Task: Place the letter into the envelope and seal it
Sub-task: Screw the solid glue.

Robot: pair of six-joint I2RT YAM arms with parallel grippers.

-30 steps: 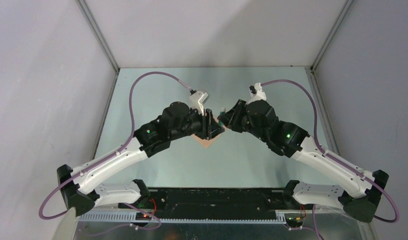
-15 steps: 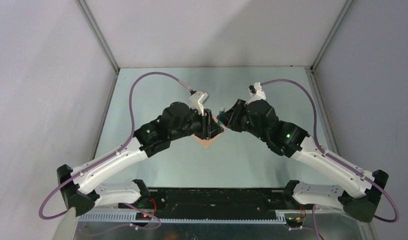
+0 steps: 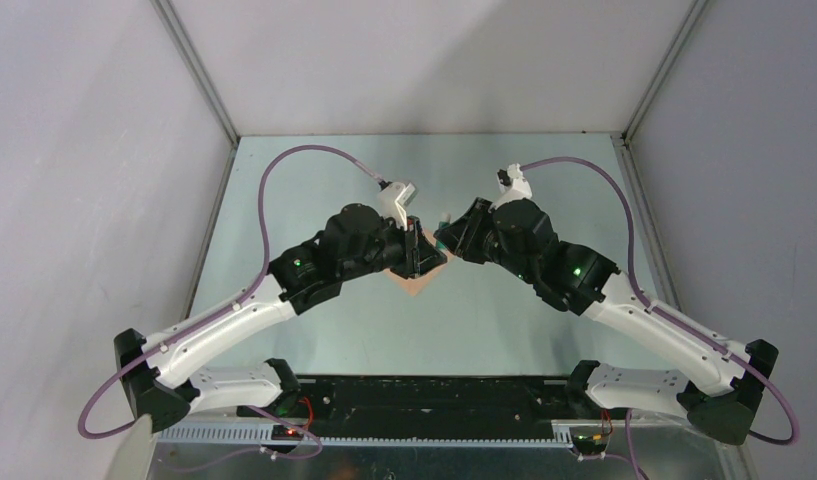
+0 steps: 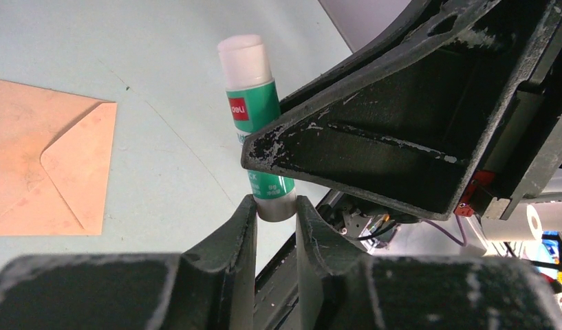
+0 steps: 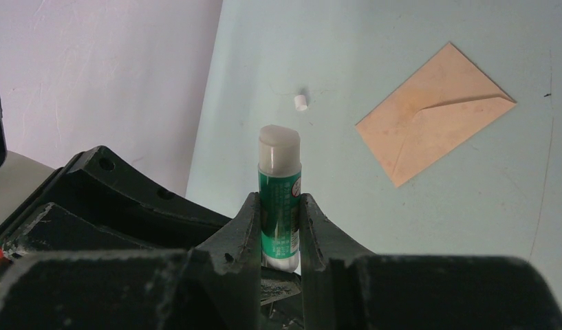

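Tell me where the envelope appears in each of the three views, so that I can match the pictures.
Top external: the envelope lies in the middle of the table, mostly covered; only its near corner shows.
Left wrist: at the left edge, flat.
Right wrist: upper right, flat.
Shared landmark: the glue stick, held by the left tool and the right tool; clear in both wrist views, nearly hidden from above.
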